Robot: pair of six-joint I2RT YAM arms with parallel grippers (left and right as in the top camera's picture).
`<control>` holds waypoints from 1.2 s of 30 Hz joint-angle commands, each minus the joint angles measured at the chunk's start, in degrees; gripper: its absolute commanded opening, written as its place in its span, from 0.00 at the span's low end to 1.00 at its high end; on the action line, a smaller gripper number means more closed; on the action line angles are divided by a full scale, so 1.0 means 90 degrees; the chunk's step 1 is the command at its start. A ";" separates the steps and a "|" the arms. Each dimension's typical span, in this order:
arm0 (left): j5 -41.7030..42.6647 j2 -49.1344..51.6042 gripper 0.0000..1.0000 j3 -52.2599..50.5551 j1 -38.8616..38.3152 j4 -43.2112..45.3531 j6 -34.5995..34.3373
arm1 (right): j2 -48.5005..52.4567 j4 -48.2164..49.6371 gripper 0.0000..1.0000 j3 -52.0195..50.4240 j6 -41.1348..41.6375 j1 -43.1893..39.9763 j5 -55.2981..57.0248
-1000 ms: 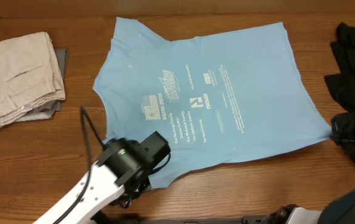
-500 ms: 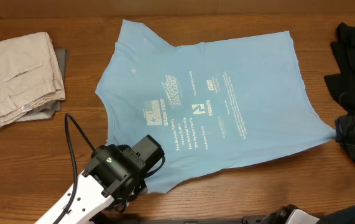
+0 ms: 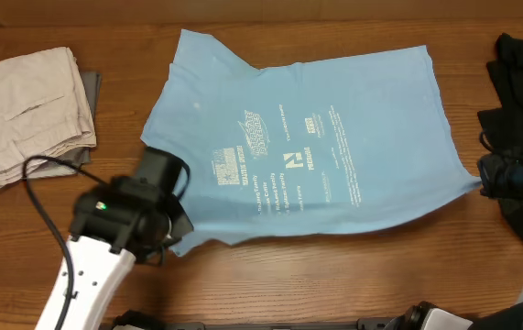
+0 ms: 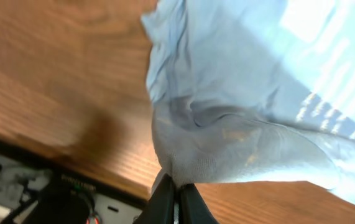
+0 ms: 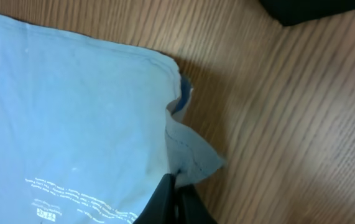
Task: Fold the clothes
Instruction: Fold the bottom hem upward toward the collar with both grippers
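Wood bench (image 3: 334,284), shot from overhead and both wrists. T-shirt (image 3: 307,147) lies mostly flat mid-bench, print up, neck end to the left, hem to the right. On the near left, the left gripper (image 4: 177,186) is clamped on a bunched bit of the sleeve-side edge; cloth there is raised off the bench and puckers at the pinch. On the right, the right gripper (image 5: 176,185) is clamped on the near hem corner, pulling up a small peak of fabric. My read: pinching both ends of the near edge keeps it taut so it can go over as one fold line; looks like the first fold, task early. Folded trousers (image 3: 27,110) sit far left, well apart; dark clothes (image 3: 522,82) are heaped at the right, just beside the hem corner. Probably done and to-do piles, guess only. No bins or baskets in view, nothing contained.
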 commanded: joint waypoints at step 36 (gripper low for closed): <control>-0.1277 0.3473 0.04 0.2548 0.0614 0.1343 0.1479 | 0.2465 0.1722 0.04 0.1350 -0.0044 0.0937 0.0010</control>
